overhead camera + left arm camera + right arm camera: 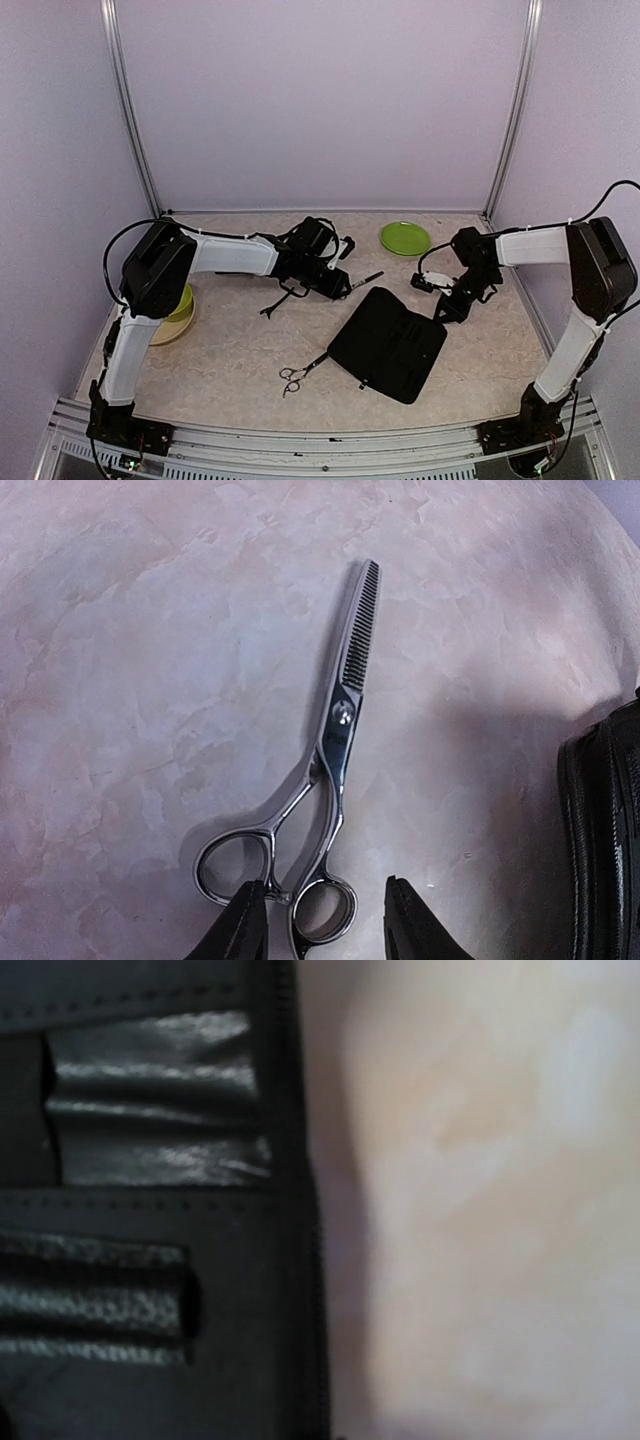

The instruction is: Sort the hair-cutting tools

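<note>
two robot arms, the left arm (235,255) and the right arm (530,245). two silver scissors with ring handles: the toothed scissors (342,720) and the near scissors (300,372). one thin black clip (279,301) can be made out. one flat black case (388,345). one green plate (405,238), one green bowl (183,300), and one tan plate (172,330) beneath that bowl.

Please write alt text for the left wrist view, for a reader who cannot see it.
Silver thinning scissors lie on a marbled table, ring handles toward the open left tool. A black case edges the right side.
</note>
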You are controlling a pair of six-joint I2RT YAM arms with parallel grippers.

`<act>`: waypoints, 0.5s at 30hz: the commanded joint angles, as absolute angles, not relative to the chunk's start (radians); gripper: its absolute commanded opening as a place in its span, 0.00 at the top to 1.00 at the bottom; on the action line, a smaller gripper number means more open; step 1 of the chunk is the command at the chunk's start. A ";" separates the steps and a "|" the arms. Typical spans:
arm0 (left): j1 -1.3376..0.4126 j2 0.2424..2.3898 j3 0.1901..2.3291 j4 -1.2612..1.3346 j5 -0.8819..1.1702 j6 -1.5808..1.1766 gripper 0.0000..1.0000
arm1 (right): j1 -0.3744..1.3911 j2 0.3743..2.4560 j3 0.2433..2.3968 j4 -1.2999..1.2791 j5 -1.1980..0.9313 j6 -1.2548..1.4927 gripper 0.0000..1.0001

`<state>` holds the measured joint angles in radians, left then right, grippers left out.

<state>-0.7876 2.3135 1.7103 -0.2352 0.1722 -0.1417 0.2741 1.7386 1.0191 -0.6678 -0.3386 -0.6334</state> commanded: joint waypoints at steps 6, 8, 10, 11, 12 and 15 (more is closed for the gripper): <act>-0.804 2.324 1.735 -0.234 0.085 -0.087 0.66 | 0.278 1.656 0.961 -0.627 -0.334 -0.570 0.87; -0.799 2.328 1.749 -0.239 0.075 -0.077 0.69 | 0.278 1.654 0.956 -0.609 -0.342 -0.561 0.83; -0.789 2.332 1.761 -0.244 0.080 -0.077 0.70 | 0.278 1.654 0.957 -0.605 -0.353 -0.558 0.76; -0.783 2.335 1.769 -0.244 0.088 -0.078 0.70 | 0.278 1.652 0.957 -0.604 -0.357 -0.559 0.74; -0.779 2.340 1.777 -0.246 0.098 -0.078 0.71 | 0.278 1.651 0.957 -0.606 -0.360 -0.561 0.71; -0.777 2.366 1.808 -0.264 0.116 -0.077 0.74 | 0.278 1.648 0.961 -0.610 -0.361 -0.563 0.67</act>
